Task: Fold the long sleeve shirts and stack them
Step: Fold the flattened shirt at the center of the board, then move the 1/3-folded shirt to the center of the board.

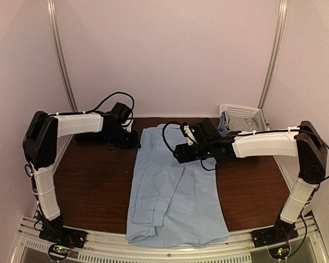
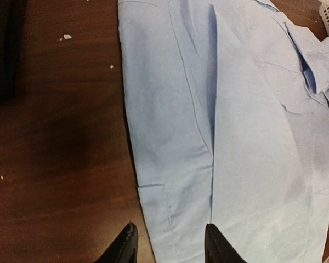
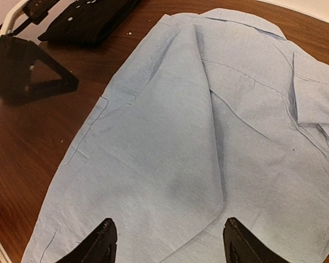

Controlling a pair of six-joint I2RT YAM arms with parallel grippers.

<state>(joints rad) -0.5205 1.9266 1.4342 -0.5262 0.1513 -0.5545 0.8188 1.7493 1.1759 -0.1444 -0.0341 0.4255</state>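
Shirt (image 1: 175,197) judged soft, light, limp, flat on counter (image 1: 93,181) | grip advised at side edge | left pincer (image 2: 170,235) spread, empty | right pincer (image 3: 169,230) spread, empty

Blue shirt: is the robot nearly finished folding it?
About halfway. The light blue cloth shirt lies long on the brown wooden table, a sleeve already folded onto its body. The left tool and right tool hover open, gripping nothing. Still to do: fold it shorter, then stack.
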